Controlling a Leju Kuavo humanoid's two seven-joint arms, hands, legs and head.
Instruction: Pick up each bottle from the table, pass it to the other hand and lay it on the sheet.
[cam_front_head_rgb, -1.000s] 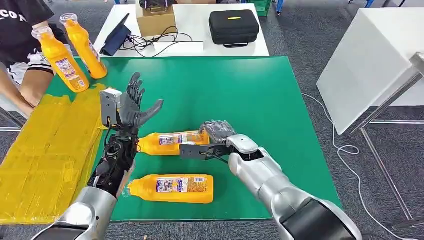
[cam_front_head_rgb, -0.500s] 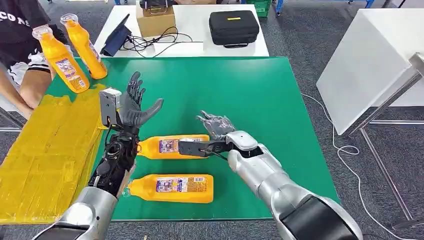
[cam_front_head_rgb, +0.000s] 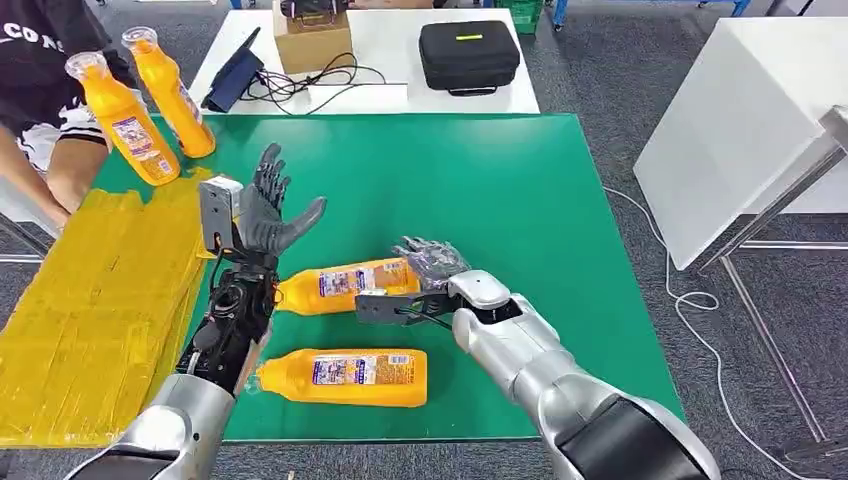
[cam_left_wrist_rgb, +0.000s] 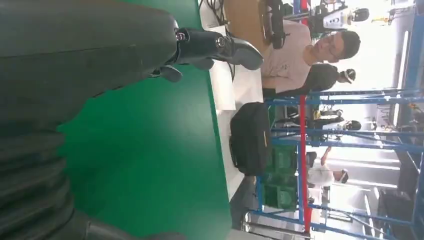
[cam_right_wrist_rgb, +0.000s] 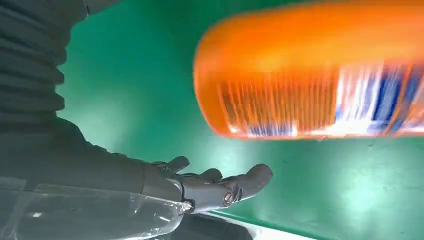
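The right hand (cam_front_head_rgb: 432, 262) sits at the base end of the far bottle (cam_front_head_rgb: 345, 284) lying on the green tabletop (cam_front_head_rgb: 520, 190); whether its fingers have closed I cannot tell. It should wrap the body squarely before lifting toward the left hand (cam_front_head_rgb: 268, 212), which waits spread and empty beside the yellow sheet (cam_front_head_rgb: 90, 300).

Table (cam_front_head_rgb: 520, 190) green. Sheet (cam_front_head_rgb: 90, 300) yellow w/ creased folds. Bottles: near one (cam_front_head_rgb: 345, 377) & one by right hand (cam_front_head_rgb: 345, 285) orange, white/blue labels; two standing at back (cam_front_head_rgb: 150, 100) orange w/ clear caps. Hands dark grey: left (cam_front_head_rgb: 265, 205), right (cam_front_head_rgb: 432, 262); arms silver. Case (cam_front_head_rgb: 467, 55) black w/ yellow mark. Side tables white. Floor grey.
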